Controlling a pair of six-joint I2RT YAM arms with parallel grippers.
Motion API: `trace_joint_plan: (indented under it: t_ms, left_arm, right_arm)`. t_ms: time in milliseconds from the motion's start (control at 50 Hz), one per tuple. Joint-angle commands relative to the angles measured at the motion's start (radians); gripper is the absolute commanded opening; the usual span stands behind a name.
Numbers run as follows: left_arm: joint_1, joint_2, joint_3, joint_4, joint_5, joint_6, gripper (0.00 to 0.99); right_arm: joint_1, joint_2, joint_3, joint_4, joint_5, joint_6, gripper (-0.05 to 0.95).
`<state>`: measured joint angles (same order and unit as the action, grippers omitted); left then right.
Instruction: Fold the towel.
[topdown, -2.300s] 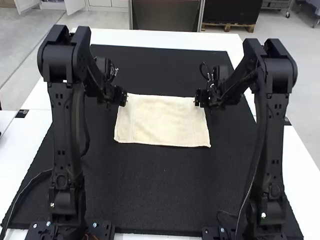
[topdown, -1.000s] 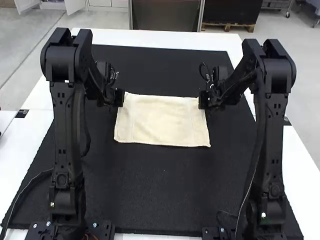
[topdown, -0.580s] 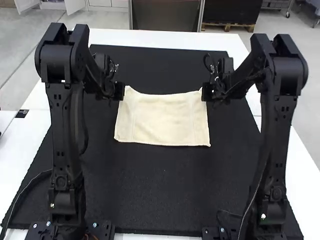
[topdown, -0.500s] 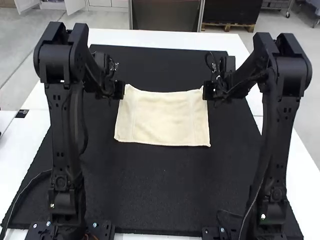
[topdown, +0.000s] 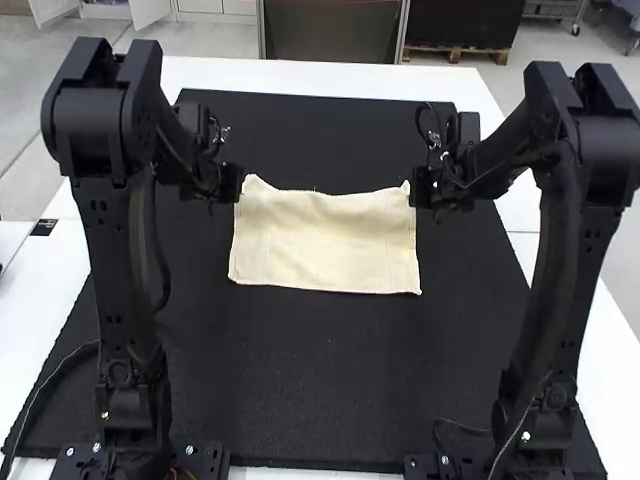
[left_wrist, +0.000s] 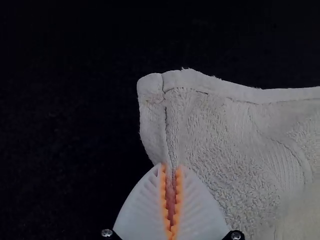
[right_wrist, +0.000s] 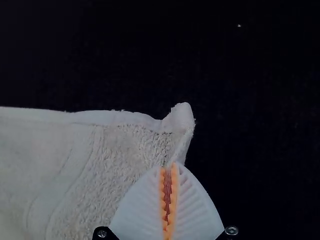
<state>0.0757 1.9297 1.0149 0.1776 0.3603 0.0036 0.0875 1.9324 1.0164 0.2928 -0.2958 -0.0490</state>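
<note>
The towel (topdown: 325, 240) lies spread out on the black mat (topdown: 300, 370), between its left and right edges. Its two far corners poke up. The left gripper (topdown: 238, 185) pinches the far left one tight; the right gripper (topdown: 414, 190) pinches the far right one. The mat sits on a white table (topdown: 330, 76).

towel (topdown: 325, 240) crm | mat (topdown: 310, 390) blk | tbl (topdown: 300, 74) wht | L hand (topdown: 238, 186), R hand (topdown: 412, 190): wht fingers (left_wrist: 140, 215), orng pads (left_wrist: 163, 197)

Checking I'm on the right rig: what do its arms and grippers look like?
The left arm and right arm are black, with chunky joints and slim cables. The left gripper and right gripper are white, ribbed and tapered, with toothed orange pads.
</note>
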Motion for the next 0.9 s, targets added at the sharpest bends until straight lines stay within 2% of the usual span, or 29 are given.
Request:
trace_joint_plan:
  t_ms: [0,360,880]
  left_arm:
    - [0.027,-0.06,-0.018,-0.012,0.014,0.041,0.015]
    - [0.032,-0.175,-0.104,-0.058,0.035,0.052,0.015]
    - [0.033,-0.321,-0.233,-0.092,0.034,0.053,0.016]
  right_arm:
    - [-0.011,-0.064,-0.013,-0.015,-0.028,0.006,-0.02]
    - [-0.011,-0.173,-0.075,-0.08,-0.059,0.011,-0.02]
    - [-0.04,-0.323,-0.208,-0.141,-0.105,0.031,-0.02]
